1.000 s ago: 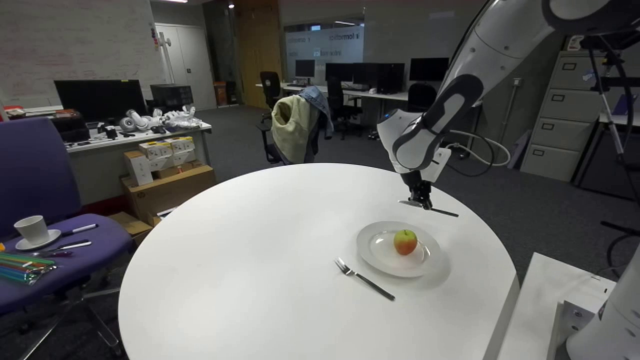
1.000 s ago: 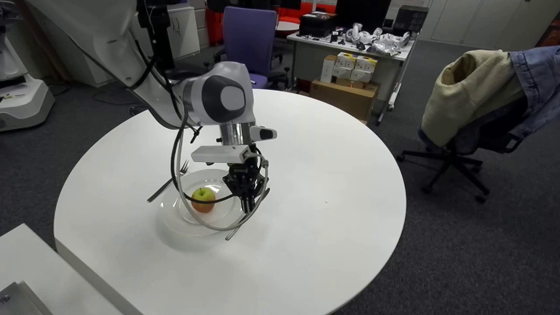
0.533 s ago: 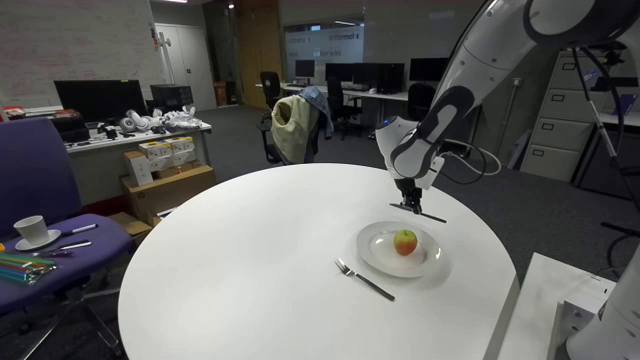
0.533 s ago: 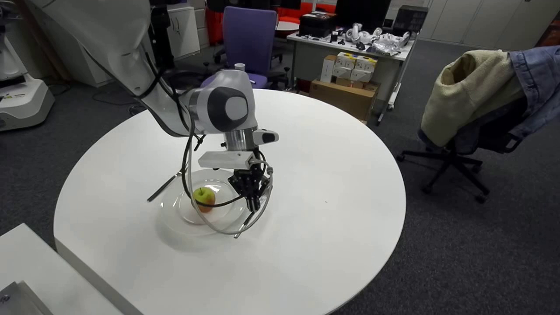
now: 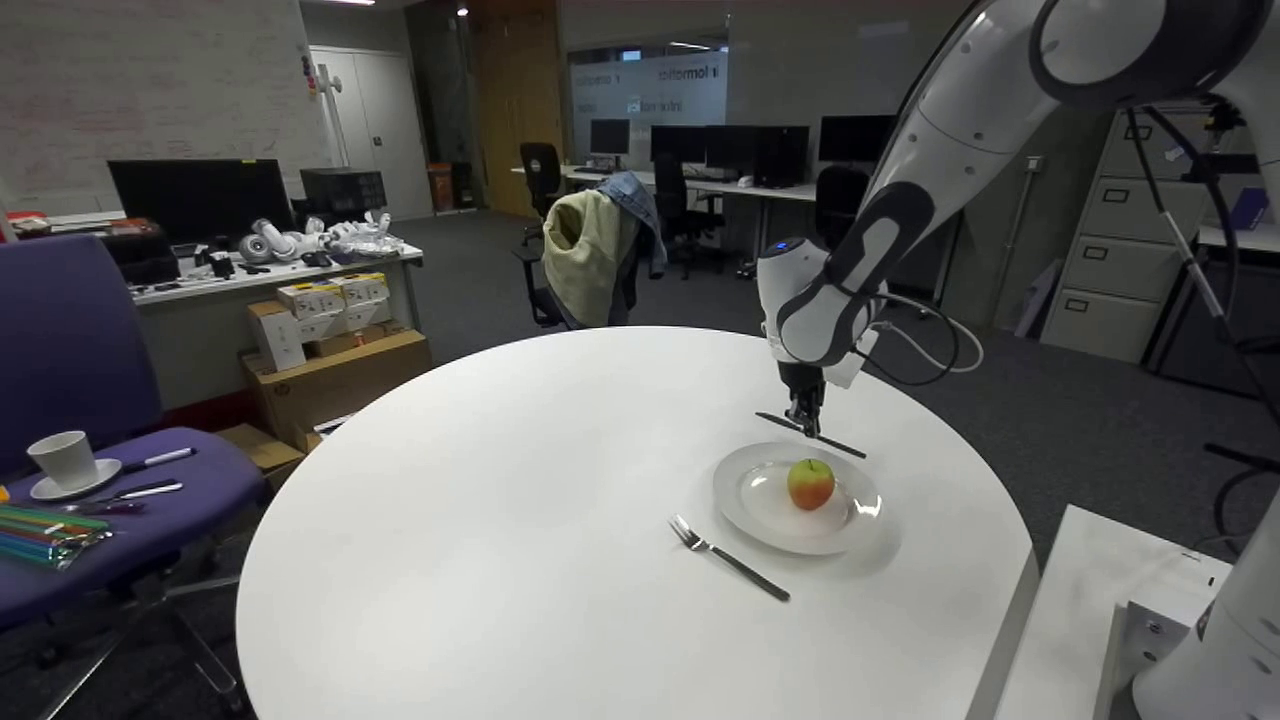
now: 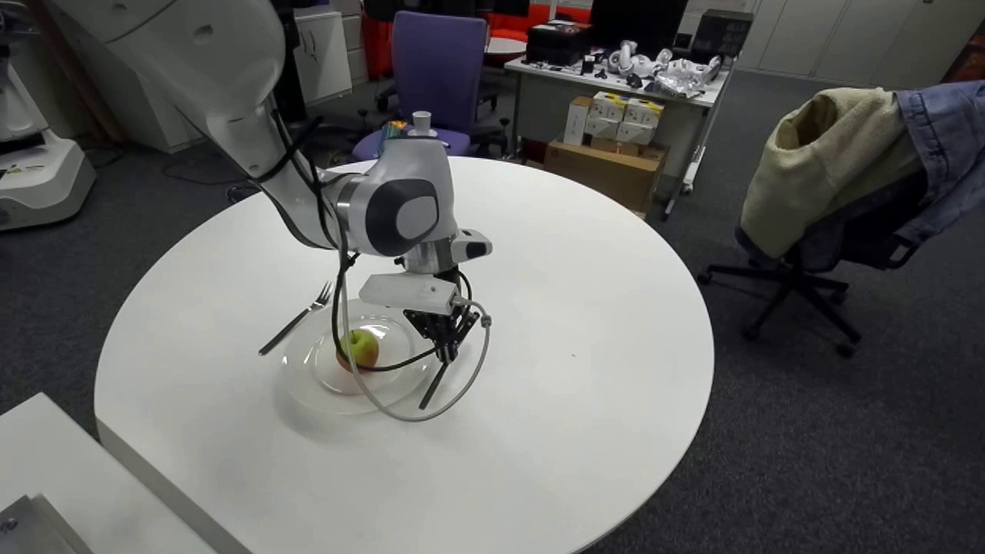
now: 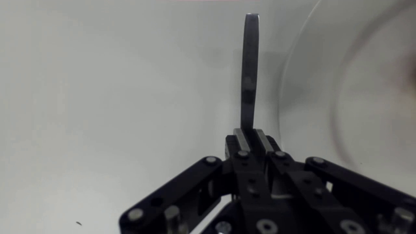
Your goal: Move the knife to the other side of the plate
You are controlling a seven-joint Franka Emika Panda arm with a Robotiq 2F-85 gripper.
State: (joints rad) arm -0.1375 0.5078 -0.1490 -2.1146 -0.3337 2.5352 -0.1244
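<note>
My gripper (image 5: 805,428) is shut on the thin knife (image 5: 843,447), near its middle. In both exterior views the knife lies level beside the plate (image 5: 733,482), on the side away from the fork; the gripper also shows there (image 6: 446,356), with the knife's dark end (image 6: 434,387) sticking out. In the wrist view the knife (image 7: 250,55) runs straight up from between the fingertips (image 7: 250,138), left of the plate's edge (image 7: 305,58). I cannot tell whether the knife touches the table. Its other end is hidden in the wrist view.
A red and green apple (image 5: 810,484) sits on the plate. A fork (image 5: 735,563) lies on the plate's other side, on the round white table (image 5: 480,520). A purple chair (image 5: 200,465) beyond the table holds a cup on a saucer. A cable (image 6: 481,362) hangs beside the gripper.
My gripper has carried the knife leftward and nearer the plate's far edge in an exterior view. The knife stays gripped. The plate, apple and fork have not moved.
</note>
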